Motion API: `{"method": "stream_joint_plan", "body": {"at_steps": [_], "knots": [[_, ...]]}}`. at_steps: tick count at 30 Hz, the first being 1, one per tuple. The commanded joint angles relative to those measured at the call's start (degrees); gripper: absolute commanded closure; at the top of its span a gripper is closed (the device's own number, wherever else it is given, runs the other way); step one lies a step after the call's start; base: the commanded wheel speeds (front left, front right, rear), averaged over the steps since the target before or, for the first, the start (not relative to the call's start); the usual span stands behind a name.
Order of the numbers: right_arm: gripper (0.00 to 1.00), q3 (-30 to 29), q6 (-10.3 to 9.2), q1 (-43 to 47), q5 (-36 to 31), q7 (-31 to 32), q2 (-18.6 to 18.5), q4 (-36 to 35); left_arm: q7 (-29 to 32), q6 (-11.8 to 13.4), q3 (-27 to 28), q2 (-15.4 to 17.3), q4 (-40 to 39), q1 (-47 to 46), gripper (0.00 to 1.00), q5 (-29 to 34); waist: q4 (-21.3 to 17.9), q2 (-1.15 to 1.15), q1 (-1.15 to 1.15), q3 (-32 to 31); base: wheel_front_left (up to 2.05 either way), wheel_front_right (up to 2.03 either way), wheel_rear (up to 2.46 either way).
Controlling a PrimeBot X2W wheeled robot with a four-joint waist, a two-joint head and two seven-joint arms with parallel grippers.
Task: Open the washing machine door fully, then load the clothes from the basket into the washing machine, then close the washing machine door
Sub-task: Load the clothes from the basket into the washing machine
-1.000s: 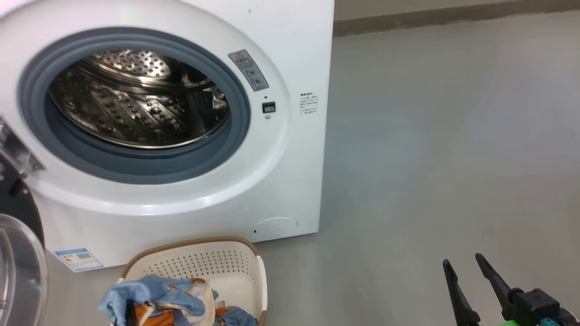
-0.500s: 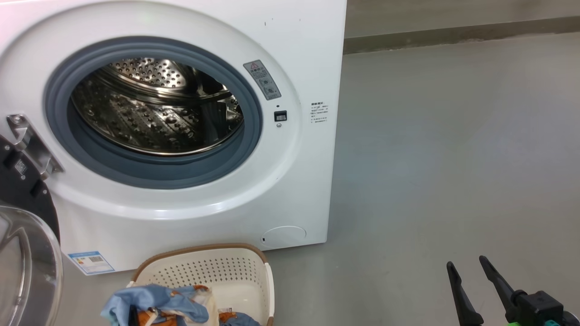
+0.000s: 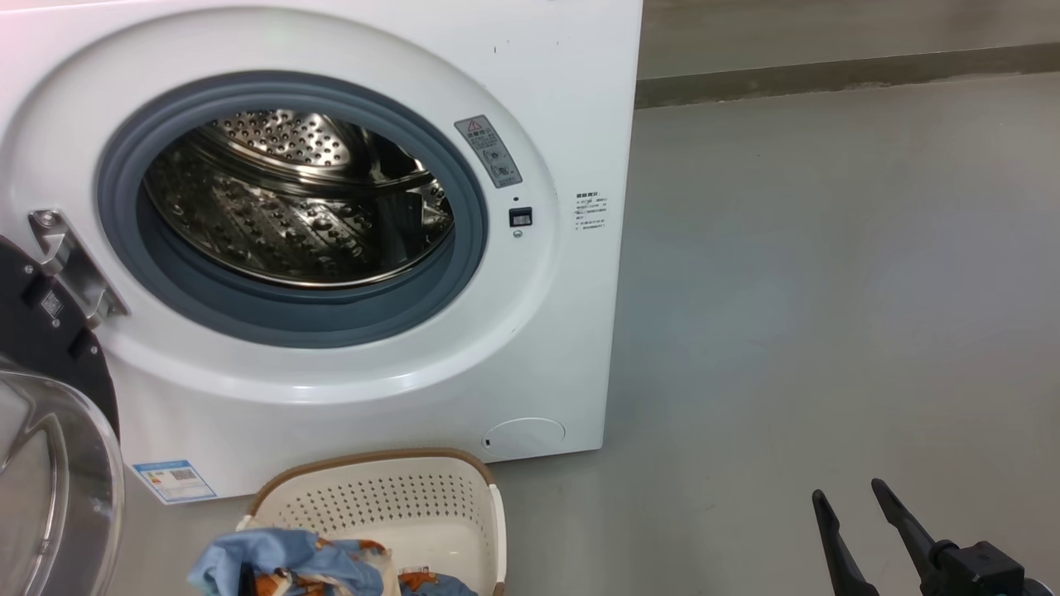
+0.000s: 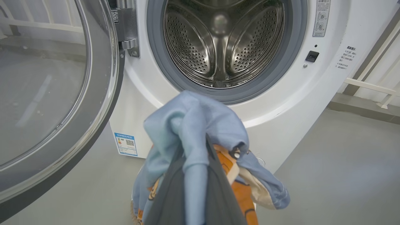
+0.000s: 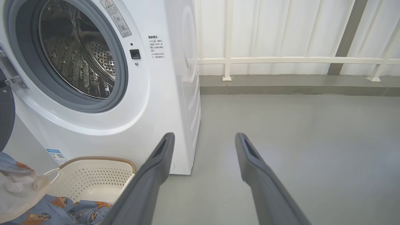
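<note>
washing machine (image 3: 563, 331) shell: white, smooth, glossy; metal or plastic, cannot tell
drum (image 3: 273, 207): bare steel, perforated, mirror-bright
gasket (image 3: 468, 244): grey rubber, matt
washing machine door (image 4: 47, 93): clear glass bowl, glossy dark rim
hinge (image 3: 70, 265): bright metal, slightly brushed look
basket (image 3: 397, 497): cream plastic, perforated, low sheen; brown woven-look rim
clothes (image 4: 193, 125): soft printed cloth, matt, creased
floor (image 3: 828, 290): grey, smooth, faint sheen
right end effector (image 5: 203, 137), fingers (image 5: 256, 175): dark grey, matt, plastic-looking
</note>
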Motion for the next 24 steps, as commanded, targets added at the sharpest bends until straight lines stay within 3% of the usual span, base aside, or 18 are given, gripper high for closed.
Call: {"method": "stream_joint_plan", "body": {"at_steps": [1, 12, 24], "knots": [[0.0, 1.65, 0.09, -1.17, -0.28, -0.27, -0.9, -1.38, -0.71, 0.57, 1.73, 0.73, -1.72, -1.09, 1.0, 0.4, 0.04, 0.0, 0.0, 0.03, 0.0, 0.0, 0.0], [0.0, 2.37, 0.09, -2.03, -0.15, -0.27, -0.38, -1.43, -0.71, 0.58, 1.29, 0.73, -2.0, -2.69, 1.0, 0.08, -0.81, 0.0, 0.0, 1.5, 0.0, 0.0, 0.0], [0.0, 2.58, 0.09, -3.0, -0.1, -0.27, 1.13, -1.51, -0.71, 0.16, 1.84, 0.99, 1.08, -8.58, 1.0, 1.08, -6.29, 0.0, 0.0, 4.3, 0.0, 0.0, 0.0]]}}
